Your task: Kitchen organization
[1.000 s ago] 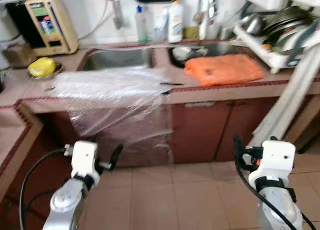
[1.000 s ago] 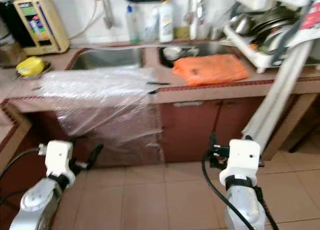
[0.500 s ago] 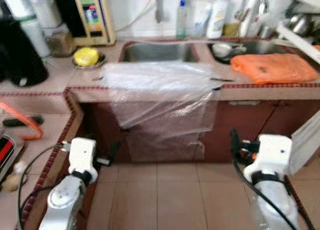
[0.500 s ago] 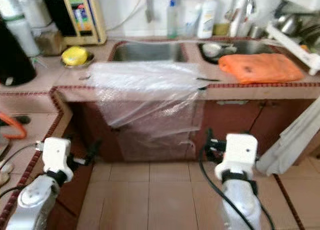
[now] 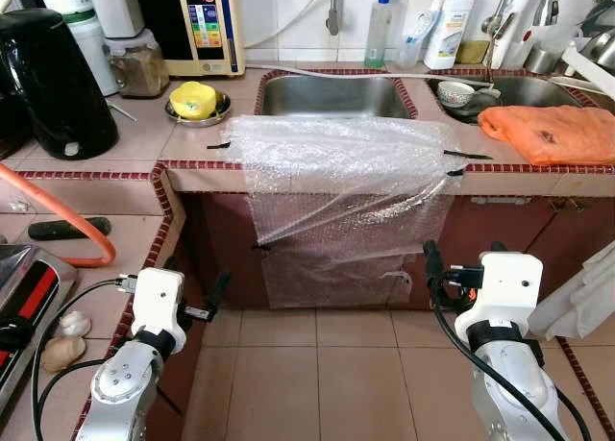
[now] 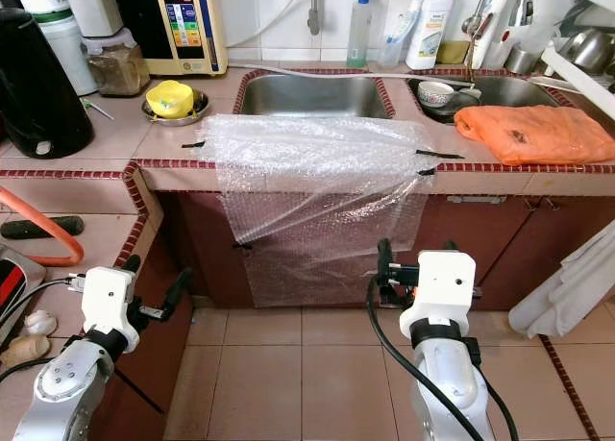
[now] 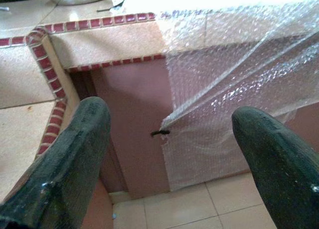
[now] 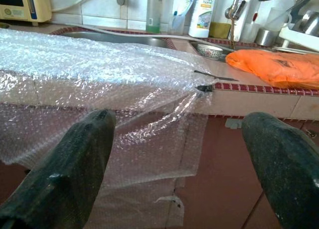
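Observation:
A sheet of clear bubble wrap (image 5: 346,186) lies over the tiled counter's front edge (image 5: 192,177) and hangs down over the red cabinet door, held by bits of black tape. Behind it is a steel sink (image 5: 332,95). An orange cloth (image 5: 553,134) lies on the counter beside a second sink holding a small bowl (image 5: 455,92). A yellow object rests in a metal dish (image 5: 195,102). My left gripper (image 5: 195,281) hangs low by the counter's corner, open and empty. My right gripper (image 5: 461,257) is open and empty too, held low in front of the cabinet, facing the bubble wrap (image 8: 99,64).
A black kettle (image 5: 53,85), a water purifier (image 5: 204,23) and a jar stand at the back left. Bottles (image 5: 380,28) line the wall behind the sinks. On the left side counter lie an orange hose (image 5: 67,225) and a black handle (image 5: 67,228). Tiled floor (image 5: 327,374) lies below.
The whole picture has shifted: the camera has turned left and sharpened, bringing the kettle and the left side counter into view. Both grippers stay low and open.

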Controlling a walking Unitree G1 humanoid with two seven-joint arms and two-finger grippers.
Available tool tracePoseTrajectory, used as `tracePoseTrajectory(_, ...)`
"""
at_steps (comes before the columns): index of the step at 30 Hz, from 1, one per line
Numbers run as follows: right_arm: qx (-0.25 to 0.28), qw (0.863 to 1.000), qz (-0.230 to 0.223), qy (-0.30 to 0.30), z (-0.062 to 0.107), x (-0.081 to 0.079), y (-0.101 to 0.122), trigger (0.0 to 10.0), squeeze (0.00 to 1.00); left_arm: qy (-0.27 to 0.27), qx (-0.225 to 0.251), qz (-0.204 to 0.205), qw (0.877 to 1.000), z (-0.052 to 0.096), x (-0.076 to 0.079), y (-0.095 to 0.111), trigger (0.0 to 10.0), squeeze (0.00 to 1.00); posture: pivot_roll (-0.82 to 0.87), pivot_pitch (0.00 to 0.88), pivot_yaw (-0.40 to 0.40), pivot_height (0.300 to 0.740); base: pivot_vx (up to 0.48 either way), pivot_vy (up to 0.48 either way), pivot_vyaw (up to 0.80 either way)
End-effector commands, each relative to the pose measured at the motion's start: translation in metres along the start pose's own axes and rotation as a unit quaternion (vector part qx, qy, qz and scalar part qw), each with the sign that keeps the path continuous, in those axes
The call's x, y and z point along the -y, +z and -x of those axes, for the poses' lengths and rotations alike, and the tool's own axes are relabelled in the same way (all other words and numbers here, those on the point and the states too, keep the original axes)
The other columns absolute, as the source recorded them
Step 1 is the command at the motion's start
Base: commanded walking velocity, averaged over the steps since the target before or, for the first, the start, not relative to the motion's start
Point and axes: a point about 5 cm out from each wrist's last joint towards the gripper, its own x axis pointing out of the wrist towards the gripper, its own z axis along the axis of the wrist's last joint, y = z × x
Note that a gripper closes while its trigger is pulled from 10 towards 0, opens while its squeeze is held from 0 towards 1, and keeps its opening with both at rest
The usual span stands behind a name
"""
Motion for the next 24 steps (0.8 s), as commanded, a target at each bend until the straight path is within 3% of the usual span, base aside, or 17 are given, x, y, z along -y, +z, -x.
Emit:
tracePoseTrajectory(1, 0.000, 1.000, 0.004, -0.008, -0.001, 0.003, 0.000, 10.0, 0.00, -0.002, 0.011, -0.007, 1.000, -0.003, 0.002, 0.008, 10.0, 0.00, 0.00, 0.000, 0.026, 0.740, 0.000, -0.469, 0.00)
tracePoseTrajectory(14, 0.021, 0.999, 0.018, 0.038, 0.002, -0.011, 0.006, 10.0, 0.00, 0.000, 0.020, -0.011, 1.000, -0.001, 0.012, 0.026, 10.0, 0.00, 0.00, 0.006, 0.024, 0.740, 0.000, -0.479, 0.00)
tracePoseTrajectory(20, 0.029, 0.998, 0.023, 0.053, 0.003, -0.013, 0.008, 10.0, 0.00, 0.015, 0.024, -0.002, 1.000, 0.001, 0.012, 0.031, 10.0, 0.00, 0.00, 0.016, 0.019, 0.740, 0.000, 0.000, 0.00)
tracePoseTrajectory(24, 0.037, 0.997, 0.033, 0.063, 0.003, -0.015, 0.011, 10.0, 0.00, 0.018, 0.027, 0.001, 0.999, 0.002, 0.013, 0.034, 10.0, 0.00, 0.00, 0.015, 0.018, 0.740, 0.000, 0.000, 0.80)
